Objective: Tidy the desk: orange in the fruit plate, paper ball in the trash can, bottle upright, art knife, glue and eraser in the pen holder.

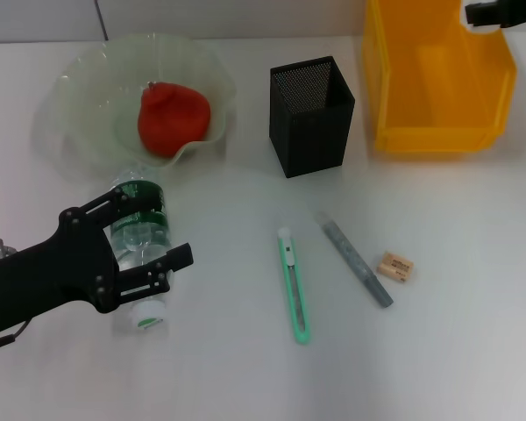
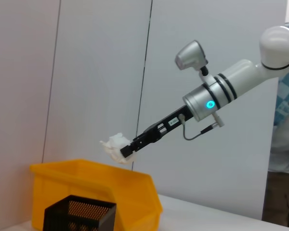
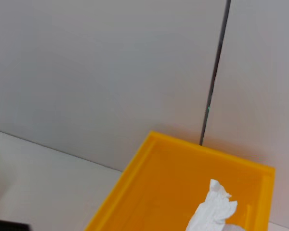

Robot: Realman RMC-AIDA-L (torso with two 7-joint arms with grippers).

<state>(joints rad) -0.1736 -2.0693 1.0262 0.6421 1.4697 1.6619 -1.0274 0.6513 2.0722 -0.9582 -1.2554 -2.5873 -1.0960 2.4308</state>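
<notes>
While clamped in right gripper (image 2: 126,150) jaws, paper ball (image 2: 114,146) — above trash can (image 2: 86,183)

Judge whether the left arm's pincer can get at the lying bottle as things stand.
Probably yes: the left pincer is open directly over the bottle, which lies on its side on the desk with nothing covering it.

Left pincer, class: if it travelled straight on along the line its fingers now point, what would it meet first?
The left pincer points across the lying water bottle, but its height above the bottle is unclear, so whether it would meet that first or pass over it can't be told. Beyond the bottle lies the green art knife.
</notes>
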